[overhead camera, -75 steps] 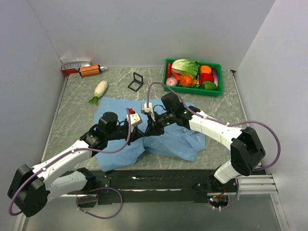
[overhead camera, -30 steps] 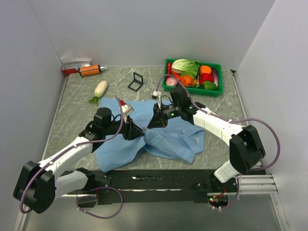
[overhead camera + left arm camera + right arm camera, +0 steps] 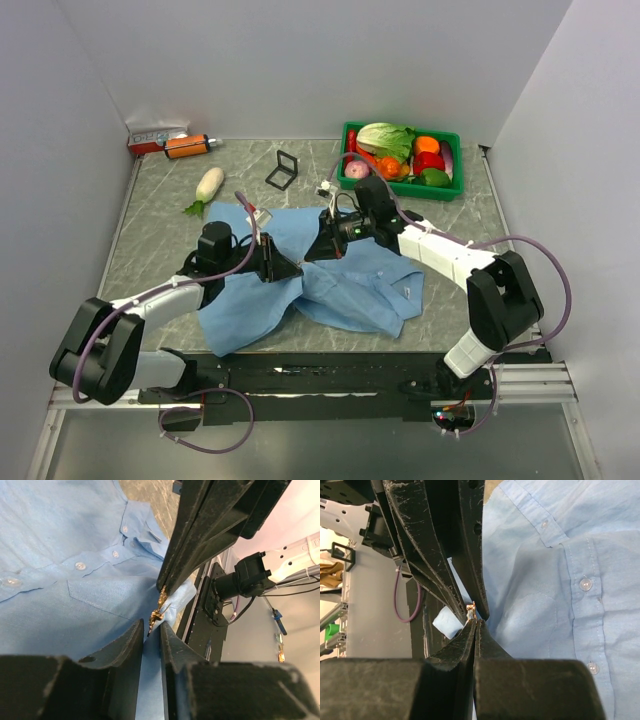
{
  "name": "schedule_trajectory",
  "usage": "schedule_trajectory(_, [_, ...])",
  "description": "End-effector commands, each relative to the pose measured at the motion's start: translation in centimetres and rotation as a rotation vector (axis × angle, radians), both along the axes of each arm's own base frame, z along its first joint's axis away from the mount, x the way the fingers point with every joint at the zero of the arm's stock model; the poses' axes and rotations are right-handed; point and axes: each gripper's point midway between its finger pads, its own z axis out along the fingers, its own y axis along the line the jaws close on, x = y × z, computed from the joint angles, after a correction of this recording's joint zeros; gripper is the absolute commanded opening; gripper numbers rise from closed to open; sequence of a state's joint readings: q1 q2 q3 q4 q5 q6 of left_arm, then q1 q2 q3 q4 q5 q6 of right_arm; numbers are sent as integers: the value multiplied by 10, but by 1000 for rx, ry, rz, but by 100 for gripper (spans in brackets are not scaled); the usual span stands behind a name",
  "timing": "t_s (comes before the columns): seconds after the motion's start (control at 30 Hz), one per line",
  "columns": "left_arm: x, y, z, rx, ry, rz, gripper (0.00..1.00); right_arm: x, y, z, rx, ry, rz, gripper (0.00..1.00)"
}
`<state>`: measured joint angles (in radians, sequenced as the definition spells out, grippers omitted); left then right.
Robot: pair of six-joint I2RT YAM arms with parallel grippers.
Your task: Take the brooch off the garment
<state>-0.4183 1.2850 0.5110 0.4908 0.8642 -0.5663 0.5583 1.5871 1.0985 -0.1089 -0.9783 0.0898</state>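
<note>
The right gripper [image 3: 475,624] clamped together, tips nipping the upper end of the brooch [image 3: 159,609], a tiny coppery piece. Meeting it tip to tip, the left gripper [image 3: 151,632], part open around a raised fold of the shirt [image 3: 350,290], blue cloth sitting in the narrow slit between its fingers just below the brooch. Brooch's lower end against that cloth; pinned through or not, cannot tell. Shirt rumpled across the middle of the grey table [image 3: 150,230], button row beside the fold. Farther out: white radish [image 3: 208,184] near the shirt's far left corner, black frame [image 3: 283,170], green tray [image 3: 400,191] of vegetables, orange bottle [image 3: 187,146]
</note>
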Motion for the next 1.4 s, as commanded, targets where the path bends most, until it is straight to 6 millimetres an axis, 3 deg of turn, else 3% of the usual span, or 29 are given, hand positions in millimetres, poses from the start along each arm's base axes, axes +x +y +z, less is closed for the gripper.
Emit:
schedule_trajectory(0.0, [13,-6,28,-57,-90,2,24,0,8,16,61,-9,39,0])
schedule_trajectory(0.13, [15,-7,29,-61,-98,-1,13,1,7,15,65,10,34,0])
schedule_trajectory(0.27, [16,-4,27,-52,-81,3,11,5,2,19,76,29,10,0])
schedule_trajectory(0.37, [18,1,12,5,-48,23,26,9,-3,21,87,43,-6,0])
schedule_trajectory(0.4, [20,5,12,8,-51,34,40,9,-4,21,84,43,-6,0])
schedule_trajectory(0.53, [25,23,13,8,-32,56,51,13,-11,20,78,38,-21,0])
schedule_trajectory(0.67, [36,32,18,-14,-33,86,49,15,-13,20,81,38,-30,0])
schedule_trajectory(0.93, [46,17,13,2,-55,96,47,19,-10,22,89,51,-38,0])
schedule_trajectory(1.17, [26,1,14,-11,-55,4,46,27,-9,22,80,40,-66,0])
schedule_trajectory(1.37, [12,-4,16,-24,-56,-50,44,49,-9,25,65,-12,-163,0])
